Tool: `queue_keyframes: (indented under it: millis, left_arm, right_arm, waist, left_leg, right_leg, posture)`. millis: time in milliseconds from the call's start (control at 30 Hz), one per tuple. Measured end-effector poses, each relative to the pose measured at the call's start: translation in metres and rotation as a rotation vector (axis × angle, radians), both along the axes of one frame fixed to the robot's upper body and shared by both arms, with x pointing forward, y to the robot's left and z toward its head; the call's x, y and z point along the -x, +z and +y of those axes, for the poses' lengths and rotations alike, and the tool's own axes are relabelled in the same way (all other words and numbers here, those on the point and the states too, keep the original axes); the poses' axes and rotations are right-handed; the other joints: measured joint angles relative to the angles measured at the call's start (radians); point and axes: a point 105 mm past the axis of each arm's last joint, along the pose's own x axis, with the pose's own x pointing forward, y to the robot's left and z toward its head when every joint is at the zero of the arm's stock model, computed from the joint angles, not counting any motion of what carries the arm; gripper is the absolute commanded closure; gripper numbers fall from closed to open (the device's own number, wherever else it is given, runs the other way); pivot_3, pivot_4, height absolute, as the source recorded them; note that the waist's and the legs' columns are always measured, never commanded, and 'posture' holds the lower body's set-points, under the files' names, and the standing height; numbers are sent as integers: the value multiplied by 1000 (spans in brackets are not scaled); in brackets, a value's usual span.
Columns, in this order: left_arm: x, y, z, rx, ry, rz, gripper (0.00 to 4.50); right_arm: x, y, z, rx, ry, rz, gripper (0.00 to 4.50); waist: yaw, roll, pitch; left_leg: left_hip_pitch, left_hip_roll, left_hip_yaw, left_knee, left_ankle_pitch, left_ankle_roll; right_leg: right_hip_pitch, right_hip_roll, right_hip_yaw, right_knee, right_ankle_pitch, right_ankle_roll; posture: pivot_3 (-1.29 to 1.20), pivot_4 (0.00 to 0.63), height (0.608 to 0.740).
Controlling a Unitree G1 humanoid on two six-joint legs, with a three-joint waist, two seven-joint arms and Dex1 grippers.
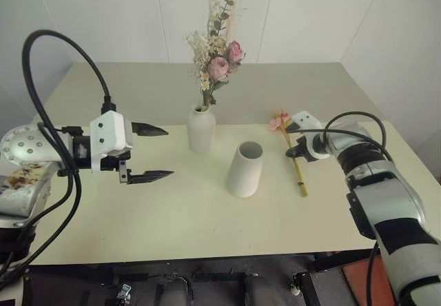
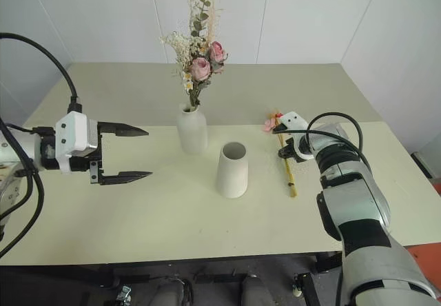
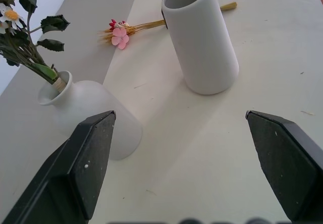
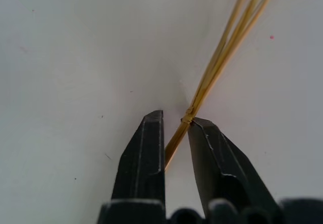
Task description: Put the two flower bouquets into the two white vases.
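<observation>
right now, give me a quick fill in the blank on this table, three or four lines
1. The bushy bouquet stands in the ____ vase.
2. The wide vase holds ____.
3. The right gripper is closing on the thin bouquet's ____.
4. The left gripper's jaws are ____.

Missing words: narrow-necked; nothing; stems; open

On the table (image 1: 138,230): bottle vase (image 1: 201,129) holding bushy bouquet (image 1: 217,58), left of and behind wide vase (image 1: 245,169). Thin bouquet (image 1: 292,156) flat, right of both.
</observation>
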Motion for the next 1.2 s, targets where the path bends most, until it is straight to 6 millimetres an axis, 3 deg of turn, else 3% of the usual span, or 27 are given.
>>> queue_keyframes:
  millis: [200,300,367,433,500,600,733,867,1000,1200]
  left_arm:
    - [0,-3,1,3,9,6,0]
    - [0,0,2,13,12,-1,0]
    - [0,2,5,17,25,-10,0]
    - [1,4,9,20,42,-16,0]
    - [0,7,12,38,52,-19,0]
    - [2,12,19,93,53,-8,0]
    - [8,9,27,103,33,40,0]
    - [7,13,34,99,49,36,0]
    - [5,13,37,96,67,35,0]
    - [9,10,40,89,87,37,0]
  right_arm:
    - [-12,12,-12,64,-82,-140,4471]
    - [-26,53,-28,76,-178,-496,4471]
    - [-23,83,-38,81,-235,-746,4471]
    - [-7,111,-46,11,-295,-933,4471]
    - [15,135,-46,-218,-305,-1038,4471]
    - [63,176,-26,-611,-173,-1171,4471]
    - [112,214,4,-847,5,-1258,4471]
    - [132,223,45,-1046,117,-1214,4471]
    - [136,207,88,-1142,206,-1102,4471]
    - [135,191,102,-1147,241,-1030,4471]
  waist:
    - [0,0,0]
    - [2,0,0]
    - [6,0,0]
    - [7,0,0]
    - [8,0,0]
    - [6,0,0]
    - [-1,1,0]
    - [0,1,0]
    - [2,1,-1]
    - [7,1,-1]
  left_leg:
    - [-1,0,0,-1,0,0]
    - [-1,0,0,-2,0,0]
    - [-2,0,0,-3,0,0]
    - [-2,0,0,-4,0,0]
    - [-2,0,0,-3,0,0]
    - [0,1,0,-3,0,0]
    - [6,3,1,-3,0,0]
    - [8,4,0,-3,0,0]
    - [6,4,0,-3,0,0]
    - [2,4,0,-3,0,0]
  right_leg:
    - [-1,0,0,0,0,0]
    - [-2,0,0,-1,0,0]
    - [-2,-1,0,-1,0,0]
    - [-2,-1,0,-2,0,1]
    - [-2,0,0,-1,0,1]
    - [0,0,0,0,0,0]
    - [3,2,1,0,0,0]
    - [4,4,2,0,-1,0]
    - [2,5,2,0,1,-3]
    - [0,4,2,-1,1,-3]
  posture:
    - [0,150,740]
    - [0,150,740]
    - [0,150,740]
    - [0,150,740]
    - [0,150,740]
    - [0,150,740]
    - [0,150,740]
    - [0,150,740]
    - [0,150,740]
    - [0,150,740]
